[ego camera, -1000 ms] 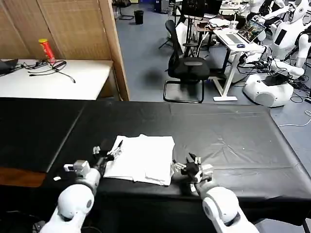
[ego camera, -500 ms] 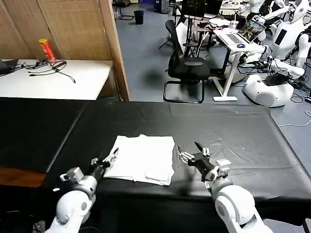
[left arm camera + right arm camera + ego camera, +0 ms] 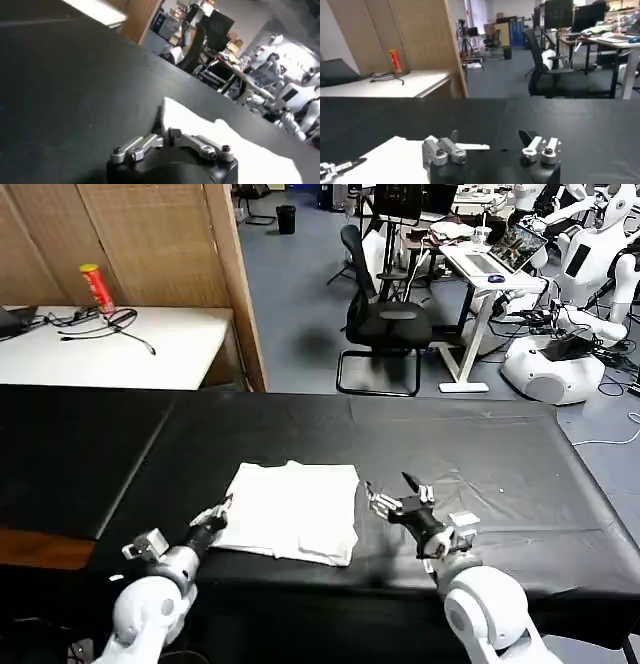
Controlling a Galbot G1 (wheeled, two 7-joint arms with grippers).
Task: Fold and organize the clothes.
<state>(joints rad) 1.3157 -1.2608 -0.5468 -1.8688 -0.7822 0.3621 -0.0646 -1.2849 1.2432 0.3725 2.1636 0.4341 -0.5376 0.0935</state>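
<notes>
The clothes are one white T-shirt (image 3: 295, 509), folded into a flat rectangle near the front of the black table (image 3: 480, 454). No lettering shows on it. My left gripper (image 3: 218, 513) sits low at the shirt's near-left edge with its fingers drawn together; in the left wrist view the left gripper (image 3: 170, 134) points at the T-shirt (image 3: 220, 145), whose corner lies just past its tip. My right gripper (image 3: 393, 492) hovers just right of the shirt, open and empty. In the right wrist view the right gripper (image 3: 490, 137) has its fingers wide apart beside the T-shirt (image 3: 390, 157).
The black cloth covers most of the table, with bare room right of and behind the shirt. Behind at left stands a white desk (image 3: 150, 349) with a red can (image 3: 97, 288) and cables. An office chair (image 3: 385, 324) and parked robots (image 3: 560, 334) stand beyond the far edge.
My left gripper has come down at the shirt's near-left edge and its fingers have closed. My right gripper rose beside the shirt. The shirt has not moved.
</notes>
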